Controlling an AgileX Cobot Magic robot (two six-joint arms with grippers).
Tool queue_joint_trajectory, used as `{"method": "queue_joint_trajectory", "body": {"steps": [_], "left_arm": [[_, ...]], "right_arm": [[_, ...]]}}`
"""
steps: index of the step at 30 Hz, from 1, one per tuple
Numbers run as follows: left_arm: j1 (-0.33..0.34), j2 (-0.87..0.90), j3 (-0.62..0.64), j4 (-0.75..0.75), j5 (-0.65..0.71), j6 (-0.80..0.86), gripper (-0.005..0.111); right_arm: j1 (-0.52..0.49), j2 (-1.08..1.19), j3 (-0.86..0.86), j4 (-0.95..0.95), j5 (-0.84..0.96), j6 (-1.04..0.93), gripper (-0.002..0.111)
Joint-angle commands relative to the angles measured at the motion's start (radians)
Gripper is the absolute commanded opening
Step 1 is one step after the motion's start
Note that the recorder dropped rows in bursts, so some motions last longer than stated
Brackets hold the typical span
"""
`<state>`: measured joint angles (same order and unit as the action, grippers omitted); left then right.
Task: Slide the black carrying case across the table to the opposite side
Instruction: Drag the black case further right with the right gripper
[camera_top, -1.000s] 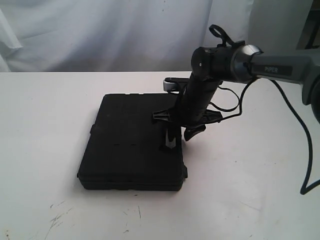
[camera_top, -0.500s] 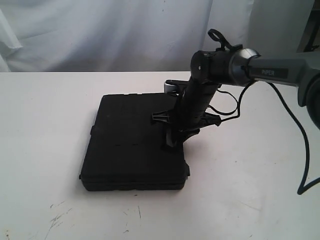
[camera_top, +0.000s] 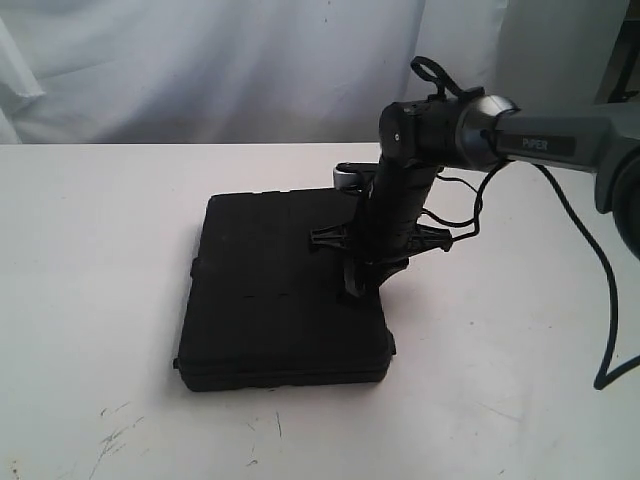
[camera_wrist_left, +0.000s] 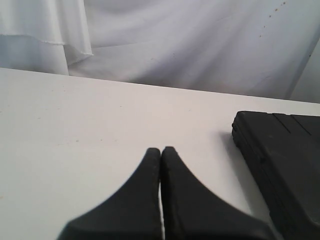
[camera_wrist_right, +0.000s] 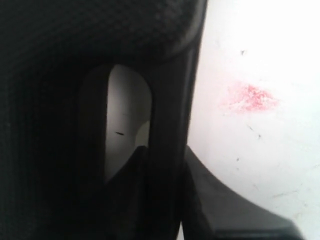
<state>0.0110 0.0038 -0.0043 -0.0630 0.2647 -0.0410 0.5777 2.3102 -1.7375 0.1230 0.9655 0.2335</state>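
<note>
Shifted slightly rightward since a second ago: flat black textured plastic carrying case (camera_top: 280, 290), mid wide white tabletop (camera_top: 90, 250), bare room beyond every edge; right gripper (camera_top: 358, 283) clamped onto its right-edge handle (camera_wrist_right: 167, 125); left gripper (camera_wrist_left: 161, 150) pressed closed, empty, well away from case.

The exterior view is taken from a raised point, looking down across the counter (camera_top: 90, 250) toward the white cloth backdrop (camera_top: 200, 60), with the whole black carrying case (camera_top: 270, 300) in frame. The left wrist view is set low over the counter, aimed past the left tool (camera_wrist_left: 161, 155) at the same backdrop, one corner of the case being shared. The right wrist view is held very close against the case's handle (camera_wrist_right: 170, 100), a strip of counter with a pink spot (camera_wrist_right: 252, 97) seen beside it.
</note>
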Motion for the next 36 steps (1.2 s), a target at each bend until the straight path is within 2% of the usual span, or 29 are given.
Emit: {"method": "queue_joint_trajectory", "body": {"steps": [1, 9, 19, 36], "left_arm": [[0.002, -0.004, 0.004, -0.003, 0.002, -0.002, 0.000], [0.002, -0.004, 0.004, -0.003, 0.002, -0.002, 0.000], [0.002, -0.004, 0.004, -0.003, 0.002, -0.002, 0.000], [0.002, -0.004, 0.004, -0.003, 0.002, -0.002, 0.000]], "right_arm": [[-0.001, -0.026, -0.001, -0.057, 0.030, 0.006, 0.000], [-0.014, -0.088, -0.001, -0.123, 0.052, 0.046, 0.000], [-0.031, -0.097, -0.001, -0.116, 0.059, 0.049, 0.000], [-0.031, -0.130, 0.071, -0.188, 0.032, 0.109, 0.000]]}}
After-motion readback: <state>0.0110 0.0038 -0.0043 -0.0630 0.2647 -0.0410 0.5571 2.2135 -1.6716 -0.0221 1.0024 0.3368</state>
